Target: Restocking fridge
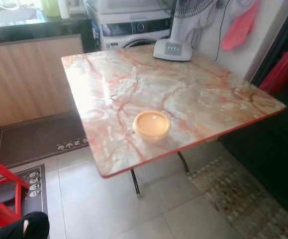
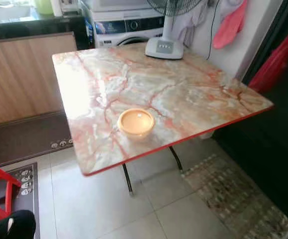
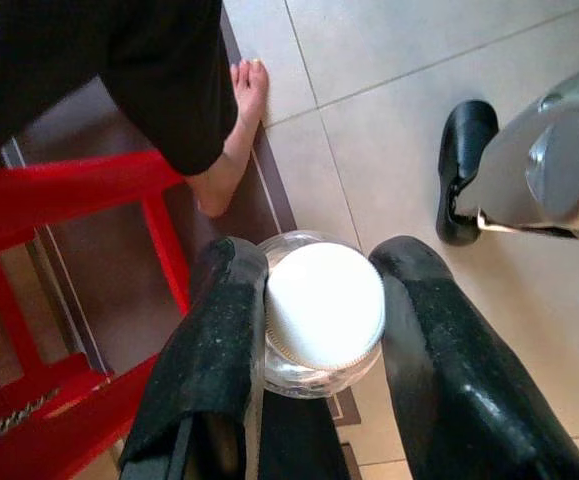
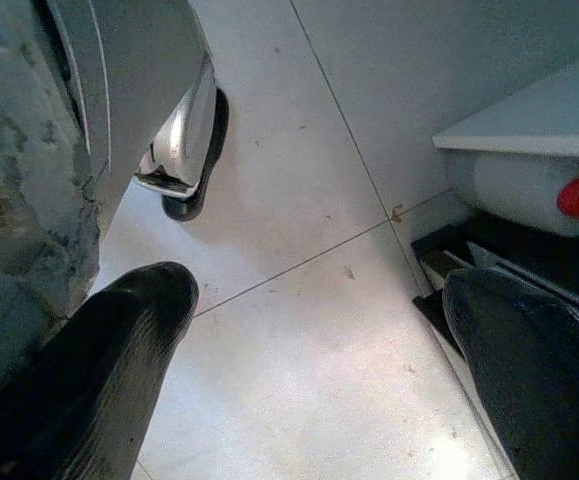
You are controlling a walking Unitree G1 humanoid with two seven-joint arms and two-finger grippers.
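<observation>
1. Down by the robot's left side, the left gripper (image 3: 321, 330) hangs over the tiled floor (image 3: 419, 120), its two black fingers (image 3: 214, 350) closed against the sides of a clear jar with a white lid (image 3: 324, 305); the jar sits between them, lid toward the camera.
2. Just beyond the jar stand a red plastic chair (image 3: 89, 200) and a person's bare foot (image 3: 237, 130) on a dark mat.
3. Ahead, a marble-patterned table (image 1: 193, 99) carries an orange bowl near its front edge and a fan base (image 1: 172, 50) at the far edge.
4. Low on the other side, the right gripper (image 4: 309, 370) hangs with its fingers spread wide and nothing between them; beside it is what may be a fridge's lower edge, though the view is too partial to be sure.
5. Risks, as I judge them: the jar's smooth glass could slip if the hold loosens while walking, and it would fall on hard tile. A swing of the left arm could also strike the chair or the person's foot, since both are close.
</observation>
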